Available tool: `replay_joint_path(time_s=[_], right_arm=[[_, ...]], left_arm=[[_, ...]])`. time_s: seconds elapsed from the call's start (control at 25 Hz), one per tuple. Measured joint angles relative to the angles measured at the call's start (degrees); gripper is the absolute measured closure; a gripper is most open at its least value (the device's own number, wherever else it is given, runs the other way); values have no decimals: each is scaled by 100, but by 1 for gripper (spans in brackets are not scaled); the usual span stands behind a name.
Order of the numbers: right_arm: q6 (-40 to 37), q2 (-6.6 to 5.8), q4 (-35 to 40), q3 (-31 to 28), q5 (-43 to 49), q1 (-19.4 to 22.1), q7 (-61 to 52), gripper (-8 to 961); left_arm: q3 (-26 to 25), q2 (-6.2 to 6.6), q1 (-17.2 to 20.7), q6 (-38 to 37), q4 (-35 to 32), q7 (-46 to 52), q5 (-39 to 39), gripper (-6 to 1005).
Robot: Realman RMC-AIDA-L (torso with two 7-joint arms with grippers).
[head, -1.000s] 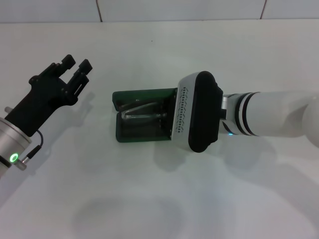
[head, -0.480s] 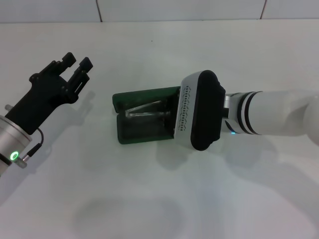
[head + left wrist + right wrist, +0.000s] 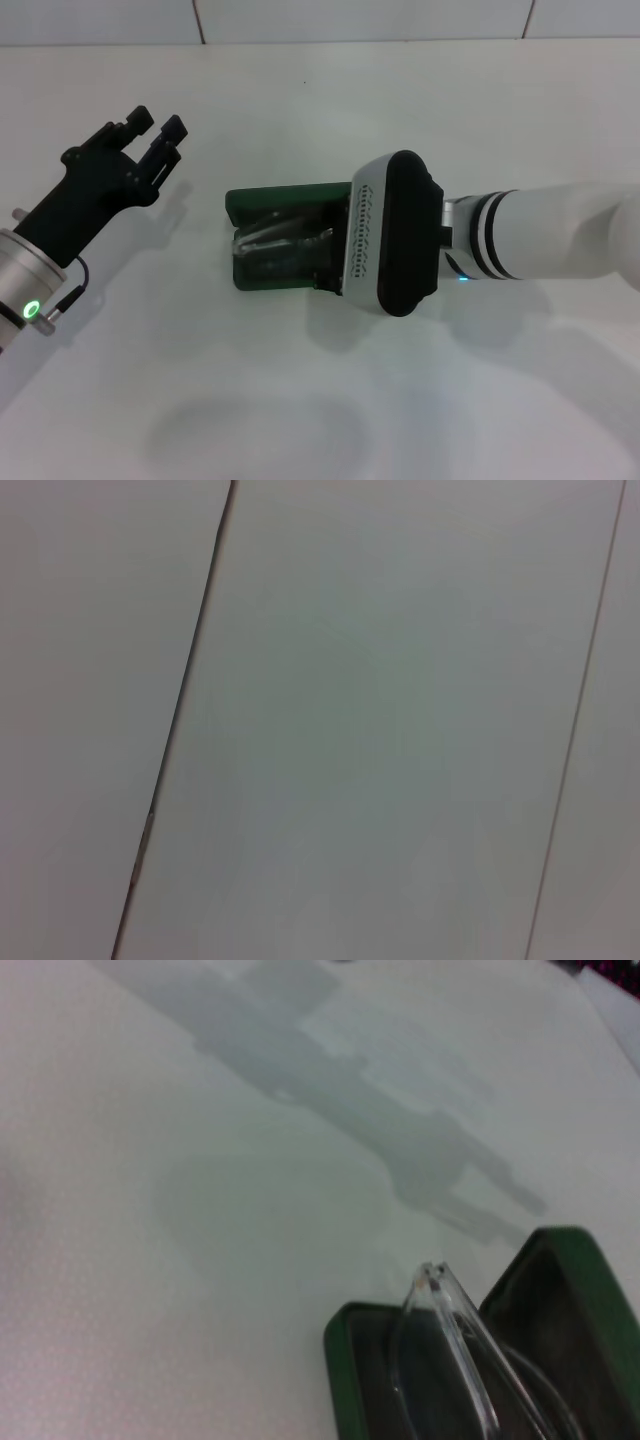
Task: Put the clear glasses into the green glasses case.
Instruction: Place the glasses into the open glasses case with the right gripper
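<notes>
The white tabletop [image 3: 300, 400] carries the open green case [image 3: 262, 202], whose long axis is seen to run across the robot's front, left to right, with the lid hinged back on the far side. The right arm's tool [image 3: 330, 262] is poised directly over the right end of the case; its fingers are hidden beneath the wrist housing, so whether they are parted or pressed together cannot be told. The left tool [image 3: 152, 140] is held raised well to the left of the case, idle, its fingers parted and gripping nothing. The glasses [image 3: 275, 243] are seen inside the case tray, their long axis roughly parallel with that of the case. In the right wrist view one clear temple [image 3: 455, 1345] is seen rising above the case rim [image 3: 338, 1380], so the glasses are judged to be tilted, not yet fully seated. The right arm is the nearer one.
</notes>
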State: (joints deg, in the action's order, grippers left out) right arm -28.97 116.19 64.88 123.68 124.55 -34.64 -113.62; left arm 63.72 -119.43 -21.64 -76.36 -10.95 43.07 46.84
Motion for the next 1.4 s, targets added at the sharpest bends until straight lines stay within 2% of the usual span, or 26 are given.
replay_joint_path(time_s=[0.12, 0.32, 0.6, 0.92, 1.28, 1.4], right_arm=[[32, 0, 135, -16, 26, 78, 5, 464], [-84, 0, 245, -25, 18, 98, 12, 464], [-810, -5, 461, -379, -50, 172, 16, 463], [-1232, -11, 606, -444, -272, 178, 42, 465], [-1447, -11, 726, -442, -1037, 291, 680, 466], [-1439, -3, 522, -399, -1351, 193, 917, 467]], left_arm=[[0, 7, 25, 3, -3, 0, 0, 537], [0, 8, 42, 7, -19, 0, 0, 537], [-12, 12, 4, 28, -17, 0, 0, 537], [0, 9, -24, 149, -30, 0, 0, 537], [0, 7, -25, 149, -20, -5, 0, 538], [0, 0, -29, 149, -19, -5, 0, 538]])
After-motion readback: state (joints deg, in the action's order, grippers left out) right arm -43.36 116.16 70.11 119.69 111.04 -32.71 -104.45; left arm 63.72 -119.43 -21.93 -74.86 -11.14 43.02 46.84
